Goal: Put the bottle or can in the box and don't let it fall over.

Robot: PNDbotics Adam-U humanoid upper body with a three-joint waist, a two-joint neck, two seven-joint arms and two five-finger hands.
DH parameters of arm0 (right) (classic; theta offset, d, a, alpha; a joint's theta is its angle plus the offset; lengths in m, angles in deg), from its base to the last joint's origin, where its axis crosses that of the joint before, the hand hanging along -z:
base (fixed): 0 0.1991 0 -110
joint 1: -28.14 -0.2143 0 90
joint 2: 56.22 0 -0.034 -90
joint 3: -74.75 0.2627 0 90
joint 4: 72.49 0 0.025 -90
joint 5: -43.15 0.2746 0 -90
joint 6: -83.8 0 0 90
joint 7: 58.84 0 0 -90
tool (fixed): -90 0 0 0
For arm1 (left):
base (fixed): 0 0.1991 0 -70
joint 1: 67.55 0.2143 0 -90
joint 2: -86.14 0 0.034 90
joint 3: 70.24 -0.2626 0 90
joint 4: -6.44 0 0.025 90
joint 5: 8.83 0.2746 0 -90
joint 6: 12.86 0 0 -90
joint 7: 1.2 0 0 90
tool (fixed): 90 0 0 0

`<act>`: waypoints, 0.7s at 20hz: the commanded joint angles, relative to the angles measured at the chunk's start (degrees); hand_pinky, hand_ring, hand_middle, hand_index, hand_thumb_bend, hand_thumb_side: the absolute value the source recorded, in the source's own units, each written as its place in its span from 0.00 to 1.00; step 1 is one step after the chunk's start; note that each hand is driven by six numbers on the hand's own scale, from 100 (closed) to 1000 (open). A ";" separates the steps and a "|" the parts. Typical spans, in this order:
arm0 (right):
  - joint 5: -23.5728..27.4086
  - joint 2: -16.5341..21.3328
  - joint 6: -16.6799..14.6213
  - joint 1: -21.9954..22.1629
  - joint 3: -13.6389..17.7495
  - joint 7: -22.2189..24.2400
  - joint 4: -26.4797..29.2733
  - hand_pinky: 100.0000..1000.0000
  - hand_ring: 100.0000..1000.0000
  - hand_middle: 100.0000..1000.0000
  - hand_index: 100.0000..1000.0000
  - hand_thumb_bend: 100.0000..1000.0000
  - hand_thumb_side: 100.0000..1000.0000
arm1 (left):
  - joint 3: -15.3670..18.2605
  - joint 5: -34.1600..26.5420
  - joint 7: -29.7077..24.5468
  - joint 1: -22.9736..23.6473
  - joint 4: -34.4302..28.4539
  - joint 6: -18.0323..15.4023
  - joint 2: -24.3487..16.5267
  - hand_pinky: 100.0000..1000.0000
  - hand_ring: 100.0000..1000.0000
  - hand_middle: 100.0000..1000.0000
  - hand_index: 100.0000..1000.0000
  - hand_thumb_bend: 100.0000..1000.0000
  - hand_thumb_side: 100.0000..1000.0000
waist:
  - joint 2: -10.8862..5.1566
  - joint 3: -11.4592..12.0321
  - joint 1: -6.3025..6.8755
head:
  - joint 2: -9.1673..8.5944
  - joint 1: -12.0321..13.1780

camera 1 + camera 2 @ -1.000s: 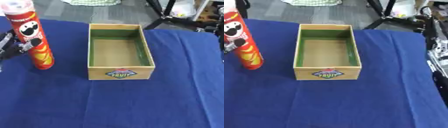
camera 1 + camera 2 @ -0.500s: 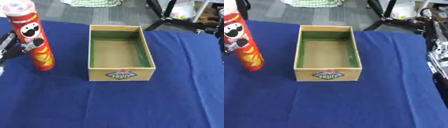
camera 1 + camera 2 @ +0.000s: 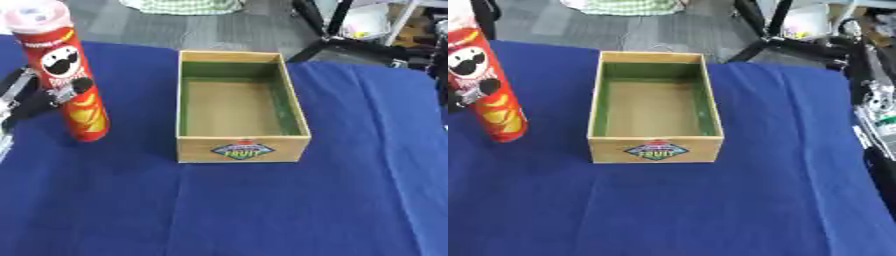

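The can, a tall red crisp tube with a pale lid and a moustached face printed on it, stood on the desk at the far left, leaning slightly with its top tipped toward the far left, outside the box and well to the left of it. The desk, the largest thing in view, was covered by a deep blue cloth that ran from the near edge to the far edge, beyond which grey floor and black stand legs showed. The box, a shallow wooden crate with green-painted inner walls and a bare brown floor, sat in the middle of the cloth with its long side running near to far; it held nothing, and a colourful fruit label marked its near wall. The left robot hand came in from the left edge and was clamped on the can about halfway up, dark fingers curled round the front of the tube just under the printed face, the rest of the hand lying behind and to the left of it. The right robot hand showed only as silver and black parts at the right edge, well apart from the box, and whether its fingers were spread or curled could not be told.
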 commanded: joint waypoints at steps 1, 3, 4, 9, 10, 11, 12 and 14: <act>0.02 1.34 0.04 -0.94 0.48 -0.16 0.37 0.77 0.78 0.81 0.92 0.00 1.00 | 0.02 -0.77 0.48 -1.19 -0.89 0.15 -0.69 0.87 0.90 0.76 0.74 0.68 0.62 | -1.29 -0.14 0.22 | -0.69 0.12; 0.03 1.29 0.07 -0.89 0.52 -0.23 0.26 0.77 0.78 0.80 0.92 0.00 1.00 | 0.03 -1.06 0.83 -1.21 -0.94 0.14 -0.62 0.86 0.90 0.74 0.69 0.64 0.60 | -1.30 -0.14 0.22 | -0.74 0.12; 0.04 1.26 0.07 -0.88 0.52 -0.24 0.23 0.77 0.78 0.80 0.92 0.00 1.00 | 0.03 -1.29 1.03 -1.23 -0.96 0.14 -0.56 0.86 0.89 0.74 0.68 0.62 0.60 | -1.31 -0.14 0.22 | -0.80 0.14; 0.03 1.13 0.11 -0.91 0.49 -0.26 0.14 0.77 0.78 0.80 0.92 0.00 1.00 | -0.06 -2.47 1.75 -1.25 -1.06 0.13 -0.29 0.85 0.88 0.72 0.61 0.53 0.57 | -1.35 -0.20 0.21 | -0.91 0.11; 0.02 1.14 0.11 -0.91 0.52 -0.29 0.13 0.77 0.78 0.80 0.92 0.00 1.00 | -0.06 -2.73 1.84 -1.23 -1.08 0.12 -0.27 0.85 0.87 0.71 0.60 0.52 0.56 | -1.35 -0.21 0.20 | -0.90 0.12; 0.02 1.16 0.13 -0.91 0.54 -0.34 0.11 0.77 0.78 0.80 0.92 0.00 1.00 | -0.06 -2.99 1.92 -1.20 -1.10 0.12 -0.26 0.85 0.87 0.70 0.57 0.50 0.55 | -1.36 -0.21 0.19 | -0.87 0.14; 0.02 1.17 0.14 -0.90 0.56 -0.39 0.09 0.77 0.78 0.80 0.92 0.00 1.00 | -0.08 -3.27 1.96 -1.17 -1.14 0.10 -0.25 0.85 0.86 0.69 0.55 0.48 0.55 | -1.37 -0.21 0.20 | -0.86 0.15; 0.04 1.12 0.17 -0.87 0.58 -0.48 0.05 0.77 0.78 0.80 0.92 0.00 1.00 | -0.10 -3.91 2.01 -1.15 -1.29 0.04 -0.21 0.85 0.85 0.68 0.53 0.46 0.54 | -1.40 -0.20 0.18 | -0.85 0.15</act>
